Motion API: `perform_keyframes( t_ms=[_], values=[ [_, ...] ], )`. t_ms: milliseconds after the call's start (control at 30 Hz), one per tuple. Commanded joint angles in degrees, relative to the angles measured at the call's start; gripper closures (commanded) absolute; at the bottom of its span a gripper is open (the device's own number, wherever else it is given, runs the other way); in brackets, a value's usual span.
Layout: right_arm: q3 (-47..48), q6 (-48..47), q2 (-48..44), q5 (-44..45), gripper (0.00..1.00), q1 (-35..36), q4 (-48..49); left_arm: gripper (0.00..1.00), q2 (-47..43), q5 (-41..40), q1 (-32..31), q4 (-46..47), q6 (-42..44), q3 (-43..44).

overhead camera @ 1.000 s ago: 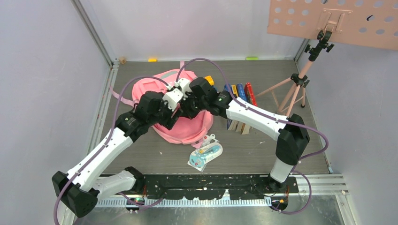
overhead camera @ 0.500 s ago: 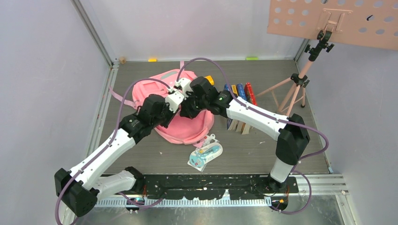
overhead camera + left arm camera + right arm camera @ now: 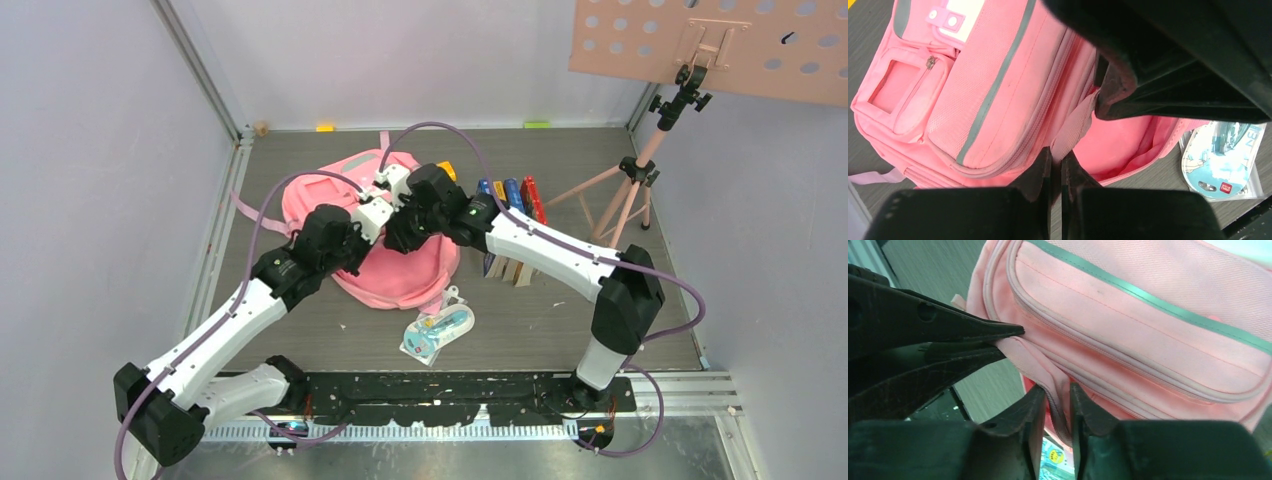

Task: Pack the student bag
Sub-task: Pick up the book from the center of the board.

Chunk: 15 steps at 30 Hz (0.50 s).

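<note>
**Bag rim pinched by left end effector, right one opening; left wrist slightly lower, mouth starting to open**

The student bag (image 3: 400, 278) is seen lying on the tabletop (image 3: 560, 320), directly beneath both end effectors. The left end effector (image 3: 1057, 156) is pressed together on a pink rim strip at the bag's opening. The right end effector (image 3: 1057, 390) is slightly open and opening around a fold of that rim, just beside the left one. Against one second ago, the left wrist has only dropped slightly and about as much of the bag's left side is uncovered. The opening is judged to be under spreading, with nothing packed yet. A blister pack (image 3: 438, 330) lies untouched behind both end effectors, toward the bases.
</note>
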Motion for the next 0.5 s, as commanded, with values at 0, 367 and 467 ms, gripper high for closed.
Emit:
perform_keyframes(
  t_ms=[0,367,467],
  values=[
    [-0.30,1.21,-7.23,3.92,0.62,-0.27,4.79,1.00,-1.98,-3.46,0.29,0.99,-3.18,0.93],
    [-3.78,8.46,-17.40,27.90,0.28,-0.61,-5.61,1.00,-1.00,-6.20,6.42,-1.24,-7.67,5.67],
    [-4.05,11.14,-20.23,34.28,0.26,-1.57,-10.23,1.00,-0.37,-6.18,9.34,-2.94,-10.68,7.97]
  ],
)
